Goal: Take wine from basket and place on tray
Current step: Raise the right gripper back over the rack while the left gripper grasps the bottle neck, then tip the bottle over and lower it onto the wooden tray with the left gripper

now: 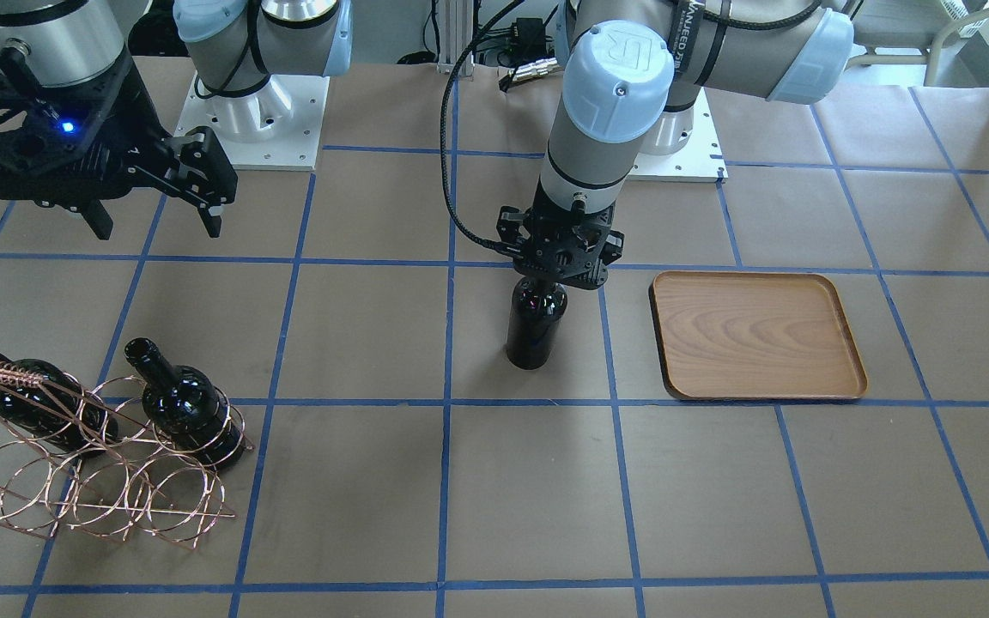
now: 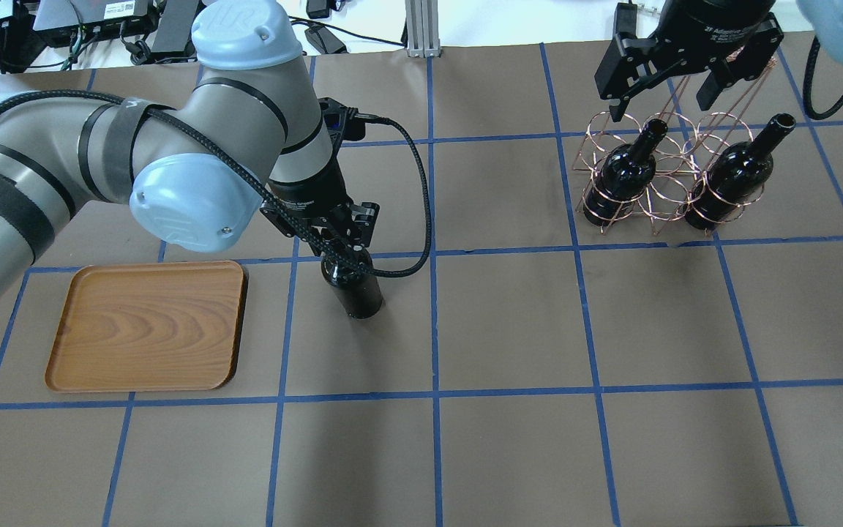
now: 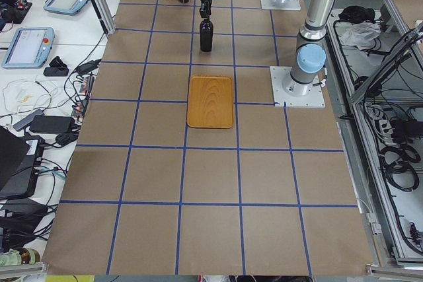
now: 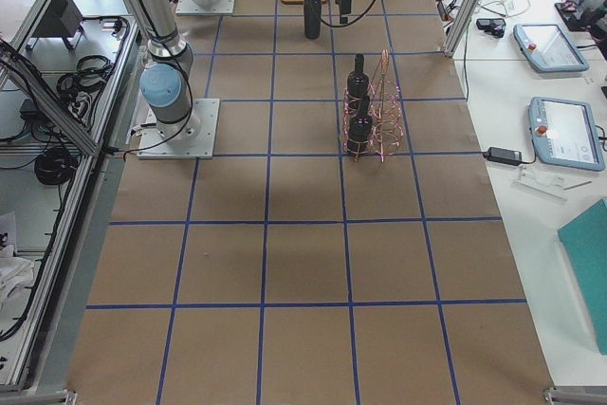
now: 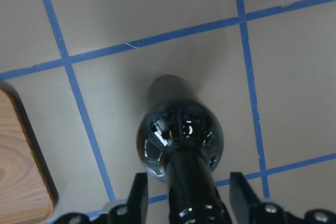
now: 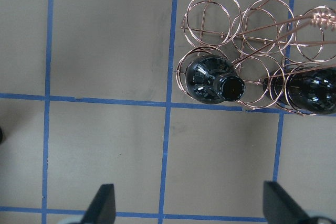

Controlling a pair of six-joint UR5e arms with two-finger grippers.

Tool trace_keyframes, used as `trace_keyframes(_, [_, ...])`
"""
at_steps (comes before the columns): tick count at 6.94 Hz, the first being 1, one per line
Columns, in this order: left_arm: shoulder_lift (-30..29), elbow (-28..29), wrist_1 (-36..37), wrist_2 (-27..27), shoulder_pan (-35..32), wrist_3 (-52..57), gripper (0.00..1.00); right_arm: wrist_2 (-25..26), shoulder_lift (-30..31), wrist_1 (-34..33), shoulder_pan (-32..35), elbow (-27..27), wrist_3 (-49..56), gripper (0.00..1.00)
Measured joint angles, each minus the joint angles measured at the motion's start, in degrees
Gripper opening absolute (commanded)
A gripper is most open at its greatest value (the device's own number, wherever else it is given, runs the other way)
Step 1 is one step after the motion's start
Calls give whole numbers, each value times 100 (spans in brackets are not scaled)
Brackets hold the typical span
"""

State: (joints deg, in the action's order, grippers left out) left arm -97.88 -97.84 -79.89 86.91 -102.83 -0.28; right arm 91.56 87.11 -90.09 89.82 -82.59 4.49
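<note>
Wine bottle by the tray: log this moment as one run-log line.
left hand open around bottle neck | bottle upright on table beside tray | right hand open, raised near basket

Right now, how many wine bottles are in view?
3. First bottle and second bottle in the basket; third bottle upright beside the tray, left gripper around its neck.

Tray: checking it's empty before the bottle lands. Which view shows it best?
Front-facing exterior: the tray lies whole, large, unblocked, nothing on it. Overhead nearly matches; side views show it small, left wrist only a corner, right wrist nothing.
</note>
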Motion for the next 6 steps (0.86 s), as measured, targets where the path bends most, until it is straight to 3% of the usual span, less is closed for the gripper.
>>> trace_keyframes(4, [65, 242, -124, 40, 117, -1, 0, 16, 20, -36, 0, -51, 14, 100])
trace_keyframes(6, [203, 648, -544, 219, 690, 25, 0, 52, 20, -64, 0, -55, 105, 100])
